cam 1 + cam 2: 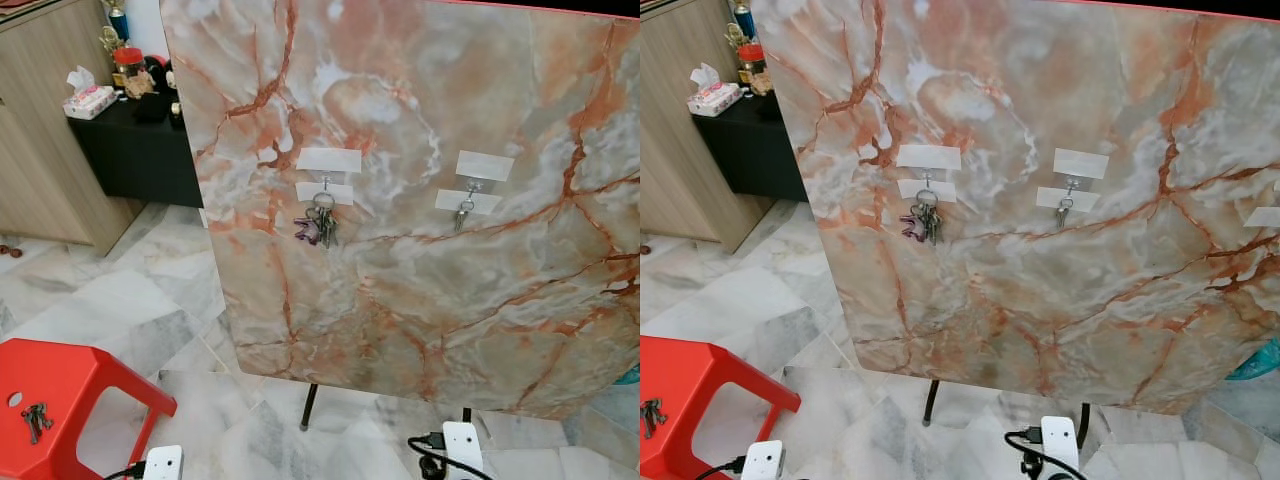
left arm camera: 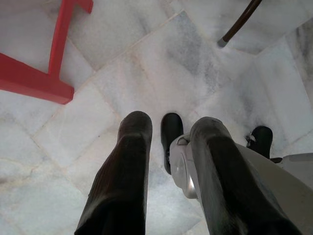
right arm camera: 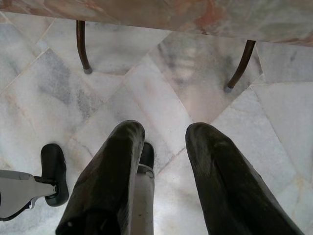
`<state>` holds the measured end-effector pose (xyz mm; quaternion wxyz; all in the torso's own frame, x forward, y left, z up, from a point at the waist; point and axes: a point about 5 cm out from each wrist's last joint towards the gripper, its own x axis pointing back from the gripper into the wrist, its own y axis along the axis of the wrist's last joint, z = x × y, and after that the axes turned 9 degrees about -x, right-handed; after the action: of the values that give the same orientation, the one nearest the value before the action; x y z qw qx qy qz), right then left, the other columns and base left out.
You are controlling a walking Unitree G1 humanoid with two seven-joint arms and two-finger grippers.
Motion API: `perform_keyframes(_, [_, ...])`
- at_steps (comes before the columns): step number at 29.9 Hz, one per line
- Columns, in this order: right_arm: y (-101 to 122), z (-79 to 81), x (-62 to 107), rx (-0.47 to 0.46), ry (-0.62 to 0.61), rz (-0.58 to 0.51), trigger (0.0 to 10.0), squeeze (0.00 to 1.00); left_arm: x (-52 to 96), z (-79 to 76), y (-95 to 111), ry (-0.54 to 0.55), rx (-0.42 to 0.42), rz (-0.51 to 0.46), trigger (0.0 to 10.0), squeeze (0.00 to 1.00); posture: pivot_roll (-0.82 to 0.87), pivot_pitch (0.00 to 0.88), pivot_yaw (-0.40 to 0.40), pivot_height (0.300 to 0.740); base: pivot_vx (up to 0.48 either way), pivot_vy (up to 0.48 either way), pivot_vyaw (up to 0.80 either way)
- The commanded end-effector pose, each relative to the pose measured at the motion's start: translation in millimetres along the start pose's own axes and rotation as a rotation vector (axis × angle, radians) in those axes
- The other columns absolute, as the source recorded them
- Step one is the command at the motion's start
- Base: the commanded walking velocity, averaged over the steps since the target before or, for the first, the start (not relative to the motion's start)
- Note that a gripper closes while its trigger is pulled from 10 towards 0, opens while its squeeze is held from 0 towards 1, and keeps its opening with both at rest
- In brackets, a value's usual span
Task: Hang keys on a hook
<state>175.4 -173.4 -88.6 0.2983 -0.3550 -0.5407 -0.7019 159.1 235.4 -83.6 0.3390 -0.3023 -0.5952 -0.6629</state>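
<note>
Both arms hang low over the pale marble floor (image 2: 122, 73). The left end effector (image 2: 168, 161) and right end effector (image 3: 164, 161) are open and empty. A dark key bunch (image 1: 37, 420) lies on the red plastic stool (image 1: 60, 385); other keys (image 1: 318, 222) hang from a clear hook (image 1: 323, 186) on the marble-patterned board (image 1: 450, 280).

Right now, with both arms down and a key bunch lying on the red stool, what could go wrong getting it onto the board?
1. The keys on the stool lie flat near its edge; a pinch could push them off the red stool.
2. Both visible hooks are taken: a key bunch and a single key. Adding more may dislodge either.
3. The marble board stands on thin legs; pressing could tip it.
</note>
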Motion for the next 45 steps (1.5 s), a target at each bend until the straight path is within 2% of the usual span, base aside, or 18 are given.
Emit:
perform_keyframes(1, [-3, -3.2, 0.7, 0.005, -0.01, 0.014, 10.0, 0.0, 1.0, -0.9, -6, -0.002, 0.004, 0.028, 10.0, 0.0, 0.02, 0.026, -0.059, 0.74, 0.0, 0.0, 0.0])
perform_keyframes(11, [-3, -3.2, 0.7, 0.005, -0.01, 0.014, 10.0, 0.0, 1.0, -0.9, -6, -0.002, 0.004, 0.028, 10.0, 0.0, 0.02, 0.026, -0.059, 0.74, 0.0, 0.0, 0.0])
perform_keyframes(12, [-4, -1.9, 0.7, 0.005, 0.004, 0.02, 10.0, 0.0, 1.0, -1.1, -6, -0.004, 0.003, 0.028, 10.0, 0.0, 0.0, 0.0, 0.0, 0.74, 0.0, 0.0, 0.0])
perform_keyframes(13, [1, 3.2, -0.5, -0.01, 0.034, 0.0, 10.0, 0.0, 0.3, -3.0, -5, -0.007, -0.004, 0.027, 10.0, 0.0, 0.03, 0.001, -0.056, 0.74, 0.0, 0.0, 0.0])
perform_keyframes(14, [7, 9.1, -1.7, -0.024, 0.063, -0.027, 10.0, 0.0, -0.7, -5.0, -2, -0.01, -0.014, 0.025, 10.0, 0.0, 0.03, 0.007, -0.055, 0.74, 0.0, 0.0, 0.0])
perform_keyframes(16, [8, 10.1, -1.9, -0.028, 0.064, -0.033, 10.0, 0.0, -0.8, -4.8, -2, -0.007, -0.02, 0.025, 10.0, 0.0, 0.03, 0.01, -0.055, 0.74, 0.0, 0.0, 0.0])
perform_keyframes(21, [8, 10.9, -2.0, -0.017, 0.069, -0.032, 10.0, 0.0, 1.3, 2.8, -5, -0.003, -0.03, 0.026, 10.0, 0.0, 0.03, 0.014, -0.053, 0.74, 0.0, 0.0, 0.0])
perform_keyframes(26, [7, 9.6, -1.6, -0.022, 0.069, -0.027, 10.0, 0.0, 7.1, 15.7, -17, 0.009, -0.023, 0.045, 10.0, 0.0, 0.03, 0.016, -0.054, 0.74, 0.0, 0.0, 0.0])
perform_keyframes(35, [3, 5.4, -0.9, -0.022, 0.053, -0.012, 10.0, 0.0, 10.2, 19.3, -25, 0.014, -0.014, 0.061, 10.0, 0.0, 0.03, 0.019, -0.057, 0.74, 0.0, 0.0, 0.0])
perform_keyframes(45, [1, 5.5, -0.5, -0.024, 0.048, -0.011, 10.0, 0.0, -0.9, -11.4, -5, -0.01, -0.003, 0.03, 10.0, 0.0, 0.04, 0.025, -0.055, 0.74, 0.0, 0.0, 0.0])
